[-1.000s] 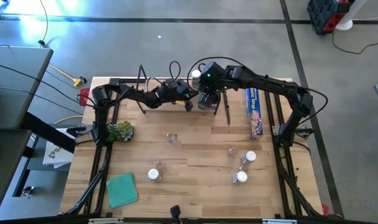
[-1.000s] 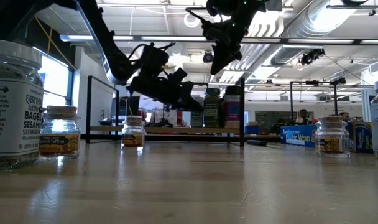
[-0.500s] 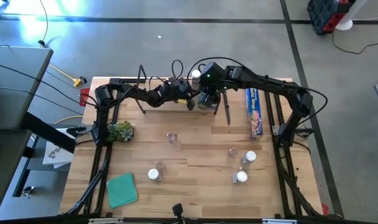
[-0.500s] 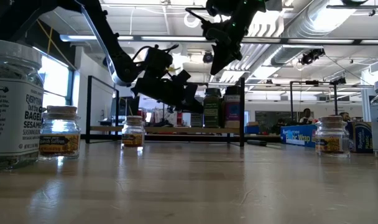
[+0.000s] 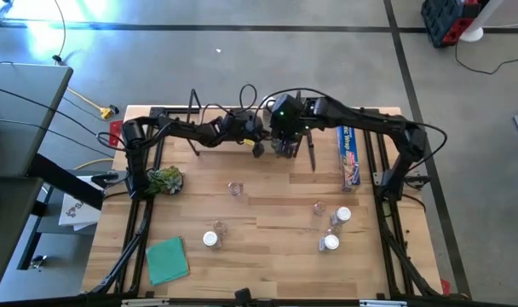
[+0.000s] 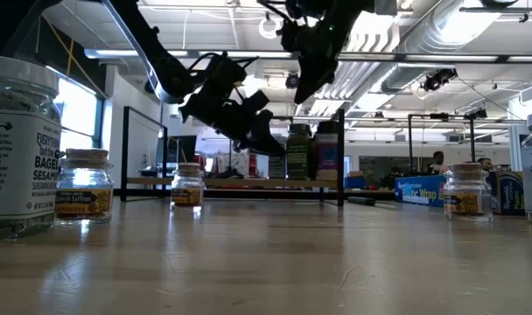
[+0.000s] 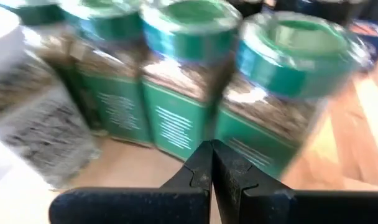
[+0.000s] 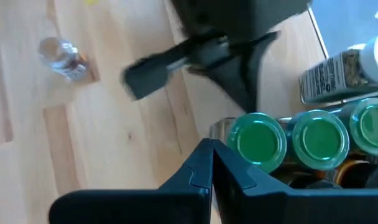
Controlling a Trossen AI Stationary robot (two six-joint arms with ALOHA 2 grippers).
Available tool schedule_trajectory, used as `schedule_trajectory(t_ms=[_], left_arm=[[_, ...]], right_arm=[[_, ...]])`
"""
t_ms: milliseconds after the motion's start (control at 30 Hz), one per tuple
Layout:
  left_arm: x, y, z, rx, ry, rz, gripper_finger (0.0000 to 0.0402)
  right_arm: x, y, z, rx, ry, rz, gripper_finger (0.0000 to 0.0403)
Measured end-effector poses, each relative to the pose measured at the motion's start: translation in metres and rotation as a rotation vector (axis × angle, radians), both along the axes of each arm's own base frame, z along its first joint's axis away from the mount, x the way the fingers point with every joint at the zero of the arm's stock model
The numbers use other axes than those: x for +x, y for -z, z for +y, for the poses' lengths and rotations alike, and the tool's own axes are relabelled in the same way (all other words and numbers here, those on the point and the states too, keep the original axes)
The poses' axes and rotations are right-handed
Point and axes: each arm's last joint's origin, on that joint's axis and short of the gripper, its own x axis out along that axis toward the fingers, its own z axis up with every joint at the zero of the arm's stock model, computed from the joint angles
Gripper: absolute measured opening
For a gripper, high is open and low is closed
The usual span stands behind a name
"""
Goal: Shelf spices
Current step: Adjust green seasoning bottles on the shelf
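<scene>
Left gripper (image 7: 211, 163): fingers pressed together, empty | hovering just before green-lidded spice jars (image 7: 186, 93) on shelf (image 6: 240, 184) | right gripper (image 8: 212, 163): likewise closed, empty, above same jars.

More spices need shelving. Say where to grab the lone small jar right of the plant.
Take the small jar across its round body, just under the lid, coming down from above. It stands upright, alone, with bare tabletop all round, so both sides are likely free.
</scene>
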Motion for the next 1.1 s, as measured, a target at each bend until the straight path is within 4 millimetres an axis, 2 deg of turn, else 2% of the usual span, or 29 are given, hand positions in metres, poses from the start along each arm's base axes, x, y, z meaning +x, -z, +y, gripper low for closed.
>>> schedule_trajectory(t_ms=[800,967,1100], left_arm=[[0.009,0.007,-0.018,-0.084,0.006,0.009,0.0],[0.008,0.008,-0.018,-0.068,-0.041,0.023,0.0],[0.005,0.002,-0.018,-0.07,-0.052,0.038,0.0]], right_arm=[[0.0,0.004,-0.001,0.01,0.033,0.023,0.0],[0.0,0.004,-0.001,0.015,0.039,0.025,0.0],[-0.002,0.005,0.001,0.018,0.009,0.051,0.0]])
